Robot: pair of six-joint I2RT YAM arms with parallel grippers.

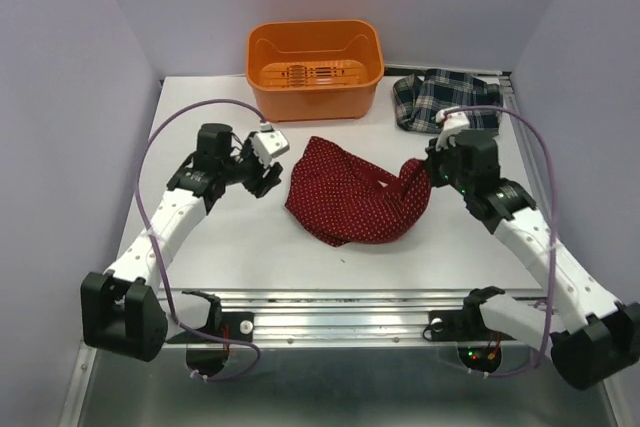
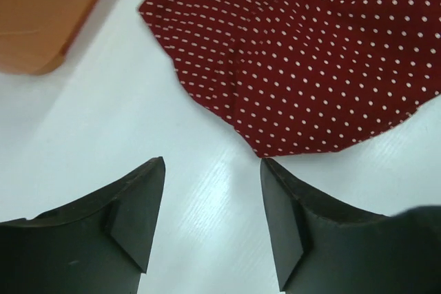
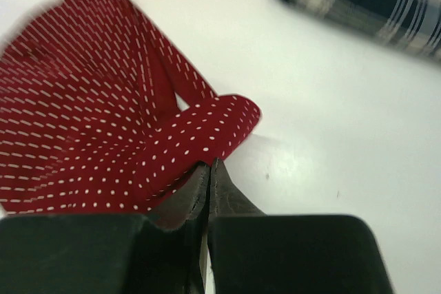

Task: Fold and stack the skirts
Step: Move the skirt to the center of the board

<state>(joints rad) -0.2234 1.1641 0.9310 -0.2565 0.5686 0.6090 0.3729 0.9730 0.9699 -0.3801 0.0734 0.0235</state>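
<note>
I see my left arm [image 1: 175, 212] and right arm [image 1: 540, 242]: white tube parts with black joints. A thin purple cable [image 1: 146, 159] loops along each arm. Each base [image 1: 125, 312] is a chunky black block. The left gripper [image 2: 213, 161] has two flat, dark fingers [image 2: 131, 211] shaped like wedges.

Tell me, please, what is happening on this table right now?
Two robot arms are working on skirts. The right gripper is shut on an edge of the red dotted skirt, which lies crumpled mid-table with that corner raised a little. The left gripper hangs open beside the skirt's other side, holding nothing. The plaid skirt lies untouched at the far right, near the orange bin.
</note>
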